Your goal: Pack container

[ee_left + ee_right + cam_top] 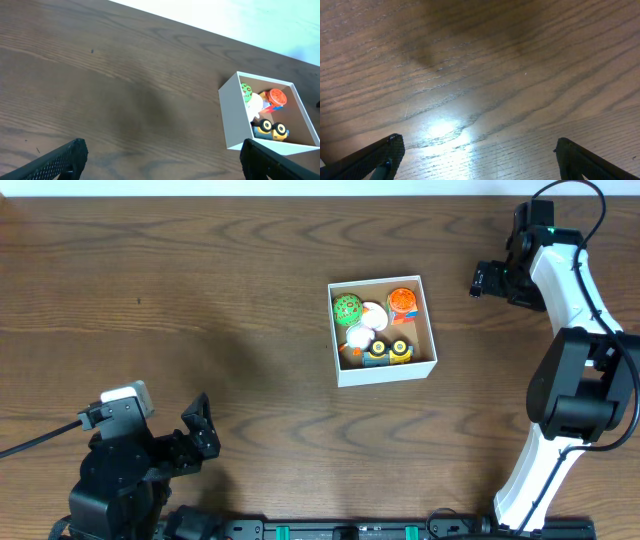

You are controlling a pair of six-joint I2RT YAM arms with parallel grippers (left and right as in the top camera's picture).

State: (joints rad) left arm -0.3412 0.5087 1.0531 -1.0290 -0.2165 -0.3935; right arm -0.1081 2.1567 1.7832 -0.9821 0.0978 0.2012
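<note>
The container point(339, 340), a square white cardboard box with low walls and a tan inside, sits a little right of the table's middle; its white outer wall point(231, 116) also shows at the right of the left wrist view. Inside lie a green ball point(347, 309), an orange toy point(402, 301), a white toy point(366, 326) and a yellow-and-blue figure point(388, 352). My left gripper point(203, 432) stands open at the front left, far from the box; between its fingers point(65, 160) is only bare wood. My right gripper point(482, 281) stands open at the back right, over bare table, fingers point(380, 155) wide apart.
The dark wooden table point(200, 290) stretches left of the box. The right arm's white links point(560, 380) rise along the right edge. A black rail point(380, 530) runs along the front edge, and the left arm's base point(115, 480) sits at the front left corner.
</note>
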